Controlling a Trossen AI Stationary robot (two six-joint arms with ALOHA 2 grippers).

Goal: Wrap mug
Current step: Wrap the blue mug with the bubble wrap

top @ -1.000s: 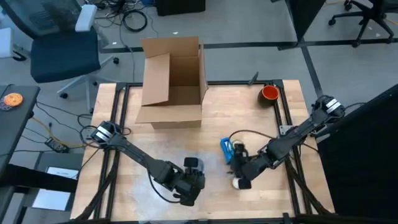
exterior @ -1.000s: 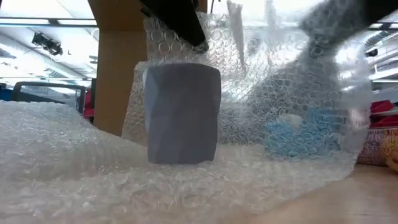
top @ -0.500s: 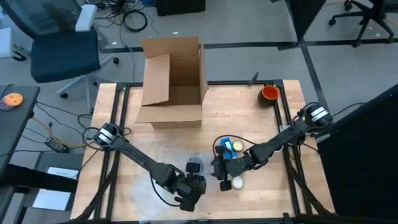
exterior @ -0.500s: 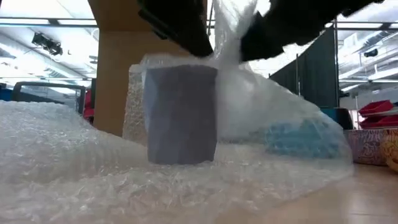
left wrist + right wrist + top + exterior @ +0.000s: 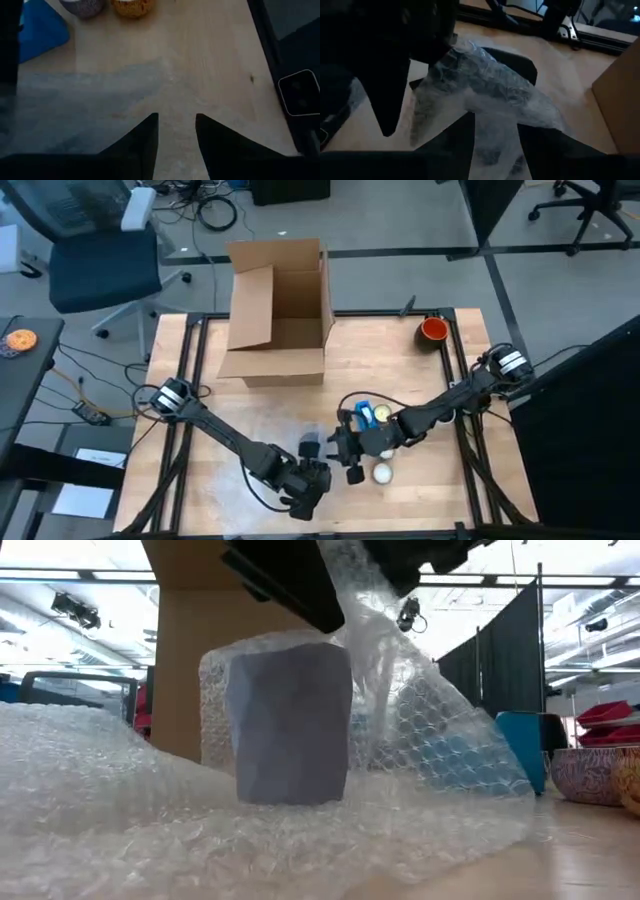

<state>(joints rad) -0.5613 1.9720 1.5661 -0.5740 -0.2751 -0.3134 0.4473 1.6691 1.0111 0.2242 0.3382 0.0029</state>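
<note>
A grey-blue mug (image 5: 290, 725) stands upright on a sheet of bubble wrap (image 5: 120, 800) near the table's front middle. It also shows in the high view (image 5: 310, 446). My right gripper (image 5: 345, 452) is just right of the mug and above it, shut on a raised flap of the wrap (image 5: 430, 730). My left gripper (image 5: 312, 480) hovers near the mug's near side with its fingers (image 5: 150, 135) open over the flat wrap. Whether it touches the wrap cannot be told. My right gripper pinches a bunched part of the bubble wrap's flap (image 5: 495, 135) between its two fingers; how many layers cannot be told. It comes from the table's right, slanting down. The flap is lifted off the table and slopes from above the mug down to the table (image 5: 500, 800).
An open cardboard box (image 5: 278, 310) stands at the far middle, a red bowl (image 5: 433, 330) at the far right. A blue object (image 5: 362, 416) and small round cups (image 5: 381, 474) lie right of the mug, under my right arm.
My right gripper has moved toward the table's left, up to the mug, carrying the bubble wrap's flap with it. The flap has come up off the table's right side and now slants over the mug. The mug and the rest of the sheet have stayed put.
</note>
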